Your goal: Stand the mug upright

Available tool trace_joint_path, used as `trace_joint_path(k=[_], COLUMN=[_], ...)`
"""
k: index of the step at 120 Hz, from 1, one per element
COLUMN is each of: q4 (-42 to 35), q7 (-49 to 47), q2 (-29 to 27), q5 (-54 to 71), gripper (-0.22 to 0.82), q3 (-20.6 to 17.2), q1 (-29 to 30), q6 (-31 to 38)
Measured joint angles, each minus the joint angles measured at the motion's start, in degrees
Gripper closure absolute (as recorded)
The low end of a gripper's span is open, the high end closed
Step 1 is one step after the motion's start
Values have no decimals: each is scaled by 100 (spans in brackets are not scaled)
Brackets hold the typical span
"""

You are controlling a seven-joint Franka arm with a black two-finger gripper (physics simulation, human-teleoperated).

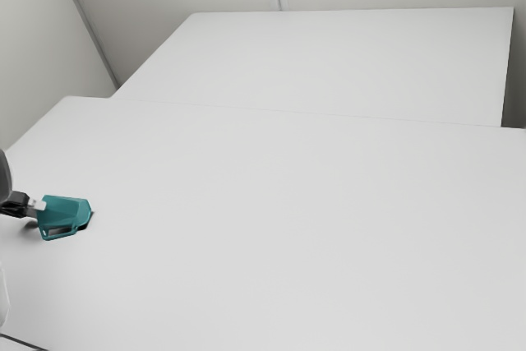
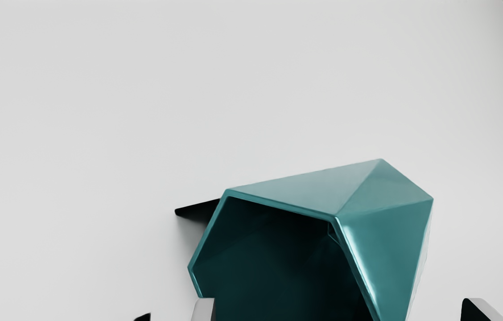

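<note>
The fingers [image 2: 204, 310] of the robot's gripper [image 1: 37, 208] stand open and wide apart at a teal mug [image 1: 64, 210], one pale tip overlapping the rim of its mouth in the wrist view, the other beyond the outer wall with a strip of white surface between; whether the nearer tip touches the rim cannot be told. The faceted mug lies tipped on its side on the white desk [image 1: 271, 219], its dark, angular mouth turned toward the gripper; a teal loop shows along its side in the exterior view, and a black wedge [image 2: 200, 209] juts from behind the rim in the wrist view. The gripper reaches in from the exterior view's left, where a grey rounded section of the arm [image 1: 4, 177] meets the picture's edge; below it are a white curved form [image 1: 3, 302], partly cut off, and a thin dark line [image 1: 23, 342] crossing the near corner. The desk spreads broadly toward the exterior view's right; a second white flat surface [image 1: 329, 63] adjoins it at the back along a fine seam, and pale grey walls [image 1: 164, 6] with darker upright strips rise behind.
</note>
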Motion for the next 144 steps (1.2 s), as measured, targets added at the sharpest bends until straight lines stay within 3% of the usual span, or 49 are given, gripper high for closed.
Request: trace_joint_path(k=[32, 98, 144], q4=[-8, -58, 41], q7=[11, 23, 41], q2=[10, 34, -90], q5=[-101, -261, -472], gripper=[18, 71, 75], q3=[-1, 0, -59], q1=[-34, -68, -299], q6=[-25, -101, -180])
